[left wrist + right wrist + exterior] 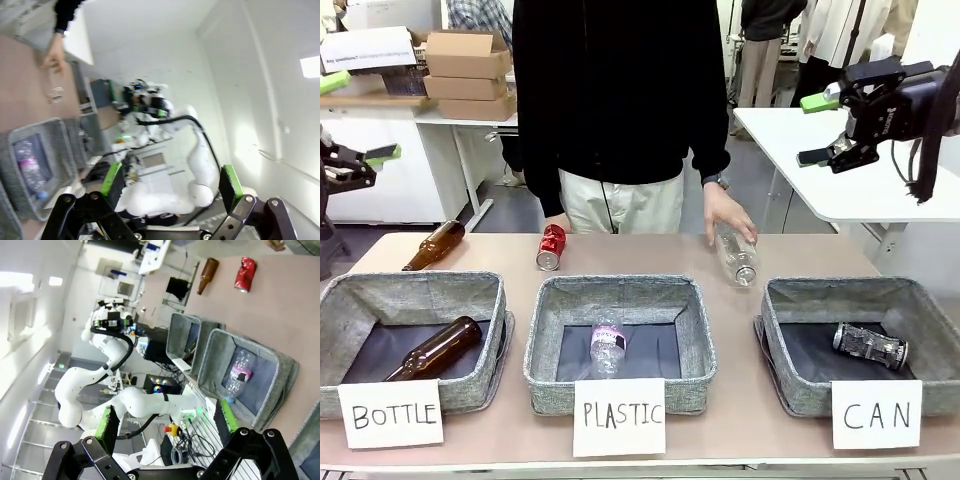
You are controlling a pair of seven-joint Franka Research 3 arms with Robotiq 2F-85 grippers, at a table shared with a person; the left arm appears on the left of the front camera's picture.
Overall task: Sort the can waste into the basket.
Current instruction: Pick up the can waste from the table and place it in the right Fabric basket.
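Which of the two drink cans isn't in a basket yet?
The shiny red can, lying on the bare table beyond the PLASTIC basket; the dark can lies inside the CAN basket.

Three grey baskets (420, 285) (620, 288) (850, 290) are sitting in a row along the near side of the worktop (640, 255), three white cards (390, 413) (619, 416) (876, 413) are standing in front of them, and two cans (551, 247) (869, 344), two brown glass bottles (433, 245) (435, 348) and two clear plastic bottles (737, 258) (607, 343) are lying around.
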